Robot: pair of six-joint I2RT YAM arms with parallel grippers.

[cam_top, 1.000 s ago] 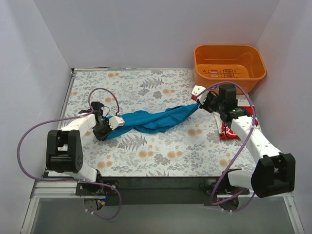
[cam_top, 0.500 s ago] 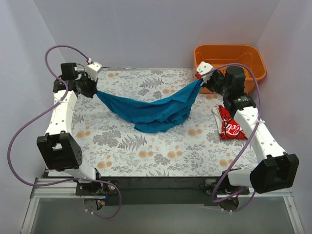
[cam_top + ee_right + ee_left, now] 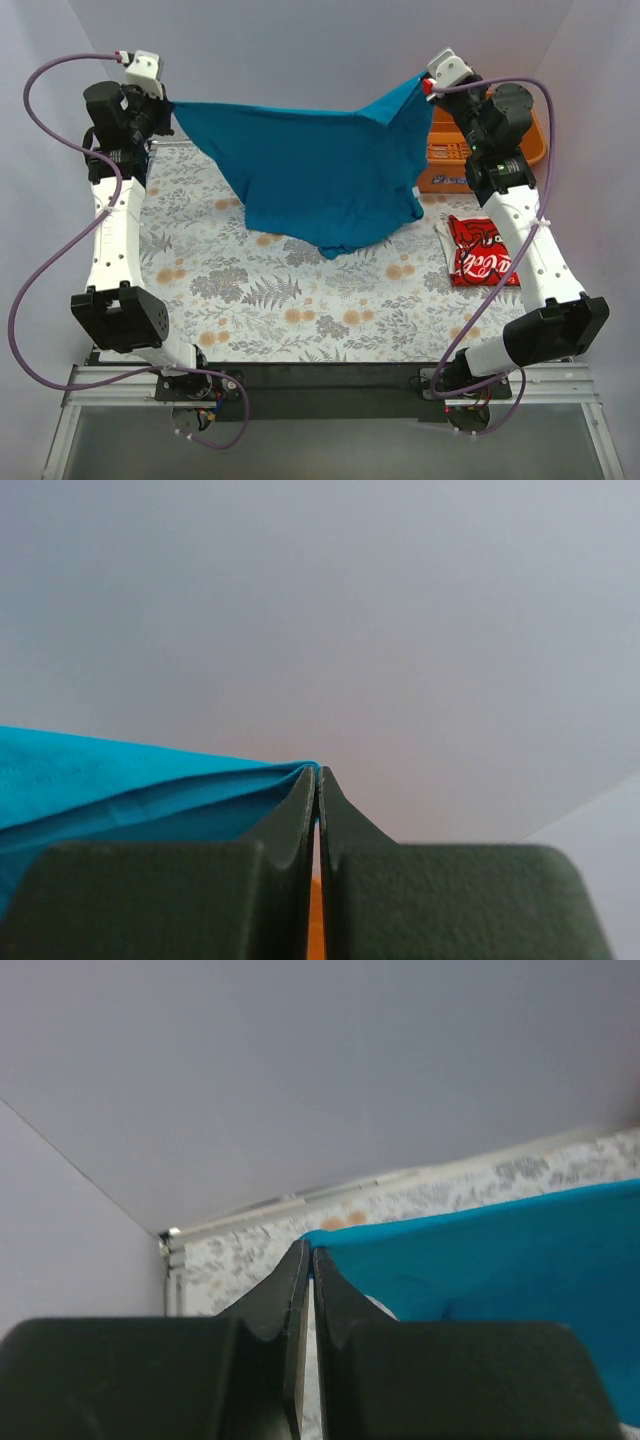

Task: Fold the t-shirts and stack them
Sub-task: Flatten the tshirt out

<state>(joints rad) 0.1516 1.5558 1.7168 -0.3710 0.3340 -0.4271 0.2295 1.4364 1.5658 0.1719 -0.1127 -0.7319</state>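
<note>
While the teal-blue t-shirt hangs spread across the upper middle of the top view, we hold it by two corners. The left gripper is clamped on it at upper left, the right gripper at upper right. We judge only one shirt folded so far. The red t-shirt lies folded at the right, so folding the teal-blue one and the stacking are left.

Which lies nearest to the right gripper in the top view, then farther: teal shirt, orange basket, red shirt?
1. teal shirt: held in the right gripper.
2. orange basket: just beneath, back right.
3. red shirt: on the table, right side.
</note>
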